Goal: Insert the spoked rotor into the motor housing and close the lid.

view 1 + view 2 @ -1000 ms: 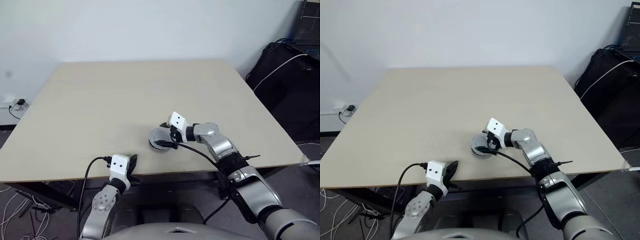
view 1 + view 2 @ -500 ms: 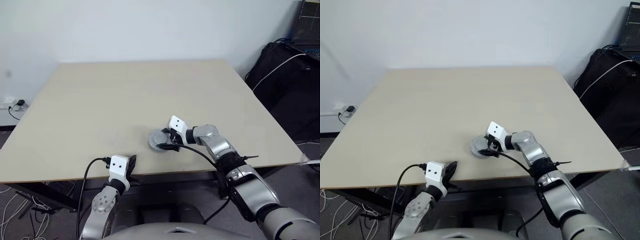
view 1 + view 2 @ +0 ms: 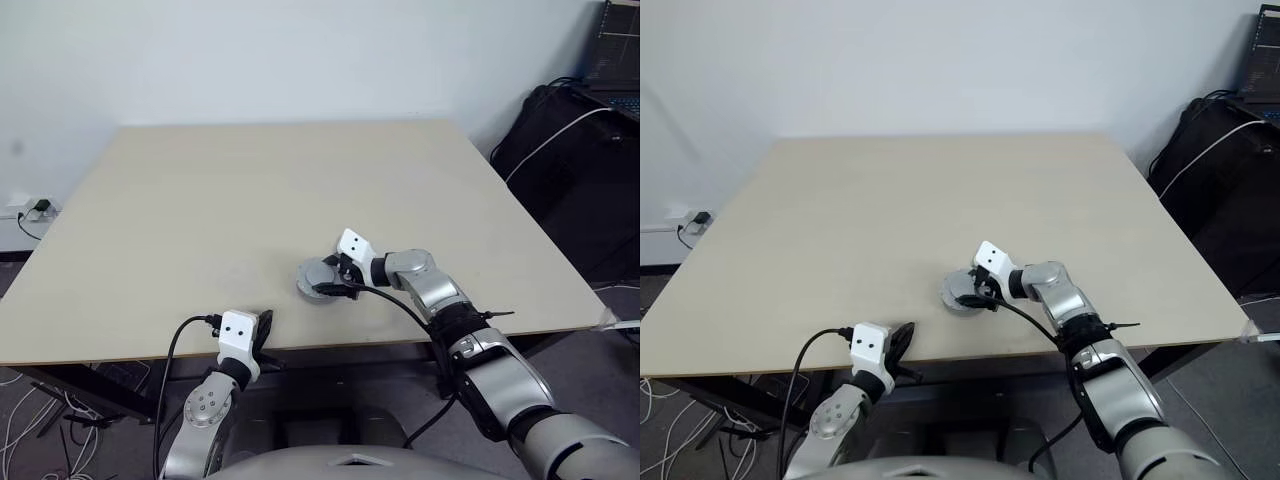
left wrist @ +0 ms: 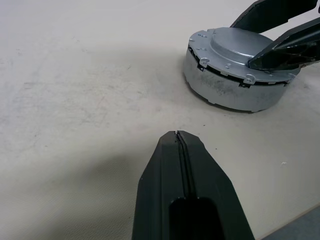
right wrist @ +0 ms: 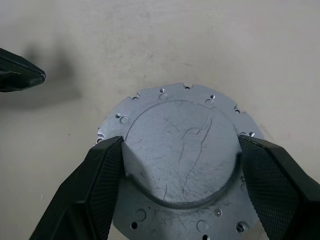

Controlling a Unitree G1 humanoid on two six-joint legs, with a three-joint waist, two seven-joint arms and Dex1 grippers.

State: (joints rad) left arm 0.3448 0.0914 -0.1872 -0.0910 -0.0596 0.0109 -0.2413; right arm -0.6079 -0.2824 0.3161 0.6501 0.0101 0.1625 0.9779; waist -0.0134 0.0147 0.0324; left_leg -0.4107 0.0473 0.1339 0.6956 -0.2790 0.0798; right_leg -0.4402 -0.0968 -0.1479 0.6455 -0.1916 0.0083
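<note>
The lid [image 5: 180, 150], smooth grey face up with small holes round its rim, sits on top of the round silver motor housing [image 4: 235, 92] on the table, right of centre near the front. My right gripper [image 3: 330, 279] reaches over it from the right. Its fingers [image 5: 100, 175] press against both sides of the lid's raised centre. A thin dark gap shows between lid and housing. The spoked rotor is hidden. My left gripper [image 4: 178, 135] is shut and empty, low at the table's front edge, left of the housing.
The beige table [image 3: 250, 190] stretches wide behind and to the left of the housing. Its front edge [image 3: 150, 345] runs just beyond my left gripper. A black bag [image 3: 570, 170] stands on the floor at the right, and cables [image 3: 30, 210] lie at the left.
My right gripper's fingers have drawn in from a wider spread onto the lid's raised centre. The left gripper has stayed put.
</note>
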